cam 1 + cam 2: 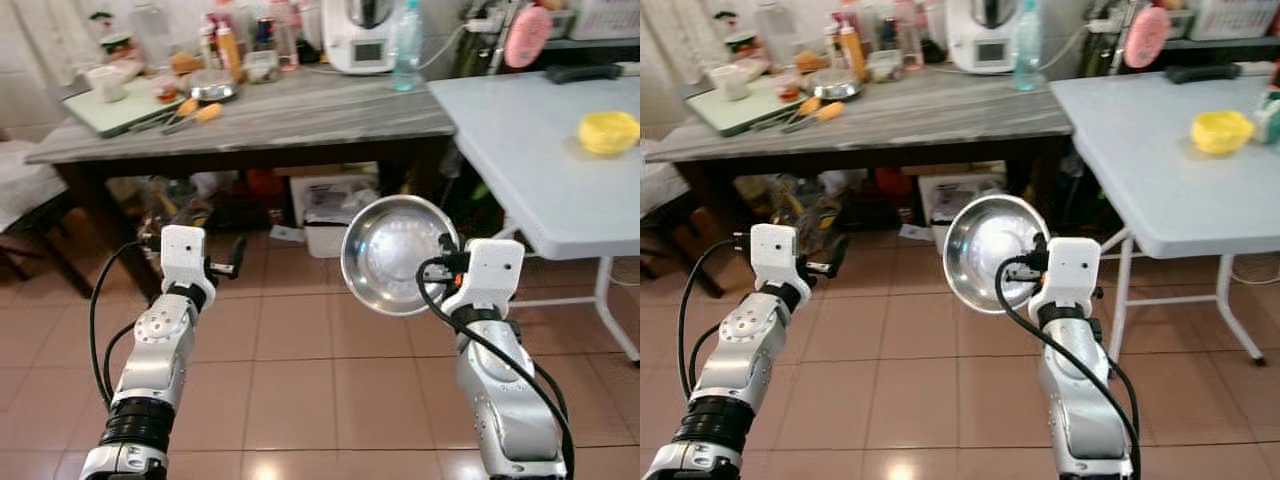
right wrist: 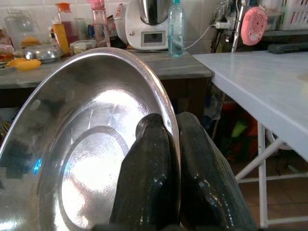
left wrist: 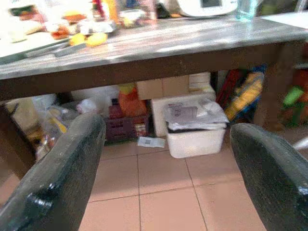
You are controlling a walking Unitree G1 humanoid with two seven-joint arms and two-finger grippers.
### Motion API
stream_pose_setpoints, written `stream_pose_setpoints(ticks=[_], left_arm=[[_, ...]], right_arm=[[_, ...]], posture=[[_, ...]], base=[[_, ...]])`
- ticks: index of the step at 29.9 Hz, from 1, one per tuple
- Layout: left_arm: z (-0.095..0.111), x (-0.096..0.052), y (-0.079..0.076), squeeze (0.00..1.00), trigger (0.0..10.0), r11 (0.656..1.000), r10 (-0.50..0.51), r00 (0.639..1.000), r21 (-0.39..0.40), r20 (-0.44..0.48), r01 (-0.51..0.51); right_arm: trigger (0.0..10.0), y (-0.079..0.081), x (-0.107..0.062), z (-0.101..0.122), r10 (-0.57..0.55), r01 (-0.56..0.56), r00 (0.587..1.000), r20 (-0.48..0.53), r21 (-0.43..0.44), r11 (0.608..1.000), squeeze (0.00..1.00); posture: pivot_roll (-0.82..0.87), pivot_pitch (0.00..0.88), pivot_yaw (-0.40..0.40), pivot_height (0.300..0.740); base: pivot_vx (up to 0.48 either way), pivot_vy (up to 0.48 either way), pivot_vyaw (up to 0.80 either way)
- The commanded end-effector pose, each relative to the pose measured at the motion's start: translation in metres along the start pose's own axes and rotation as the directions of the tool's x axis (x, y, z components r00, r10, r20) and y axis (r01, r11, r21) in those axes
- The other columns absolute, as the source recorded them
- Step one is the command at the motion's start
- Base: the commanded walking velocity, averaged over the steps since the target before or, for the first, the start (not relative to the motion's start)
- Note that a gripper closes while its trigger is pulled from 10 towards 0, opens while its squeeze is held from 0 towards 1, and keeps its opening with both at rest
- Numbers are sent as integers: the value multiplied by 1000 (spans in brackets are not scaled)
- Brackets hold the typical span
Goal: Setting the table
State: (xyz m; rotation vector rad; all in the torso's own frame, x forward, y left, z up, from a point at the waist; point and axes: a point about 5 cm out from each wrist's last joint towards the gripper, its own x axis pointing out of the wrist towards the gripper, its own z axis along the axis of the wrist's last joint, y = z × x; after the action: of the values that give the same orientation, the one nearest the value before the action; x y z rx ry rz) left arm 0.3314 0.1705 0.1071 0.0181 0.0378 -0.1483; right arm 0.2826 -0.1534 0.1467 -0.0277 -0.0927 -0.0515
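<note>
Right gripper (image 2: pixel 175 168) pinches the rim of a steel plate (image 1: pixel 392 252), held on edge above the tiled floor (image 1: pixel 290 380), with the white table (image 1: pixel 530 140) at two o'clock. Left gripper (image 3: pixel 168 173), fingers spread, hovers at nine o'clock of the plate.

Water bottle (image 1: pixel 406 45) on cluttered dark counter (image 1: pixel 300 115)

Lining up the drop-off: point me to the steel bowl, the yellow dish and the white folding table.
steel bowl (image 1: pixel 392 252), left eye view, middle of its shiny inside, rim pinched by the right hand.
yellow dish (image 1: pixel 608 131), left eye view, its top.
white folding table (image 1: pixel 520 130), left eye view, bare tabletop.
</note>
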Motion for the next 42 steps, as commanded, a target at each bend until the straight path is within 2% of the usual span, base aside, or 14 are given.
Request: stream_pose_setpoints(ticks=[1,9,42], left_arm=[[4,3,-4,0,10000,999,-36,999,18,10,36],[2,0,-10,0,10000,998,-64,998,17,14,64],[4,3,-18,0,10000,994,-105,994,25,24,105]], right_arm=[[10000,-2,3,10,-4,4,999,44,-2,1000,0],[10000,-1,0,6,-2,1,999,33,7,1000,0],[10000,-5,4,4,-18,18,1000,23,2,1000,0]], posture=[[-39,0,85,740],[-44,0,86,740],[-44,0,83,740]], base=[[0,0,0],[67,0,0],[317,0,0]])
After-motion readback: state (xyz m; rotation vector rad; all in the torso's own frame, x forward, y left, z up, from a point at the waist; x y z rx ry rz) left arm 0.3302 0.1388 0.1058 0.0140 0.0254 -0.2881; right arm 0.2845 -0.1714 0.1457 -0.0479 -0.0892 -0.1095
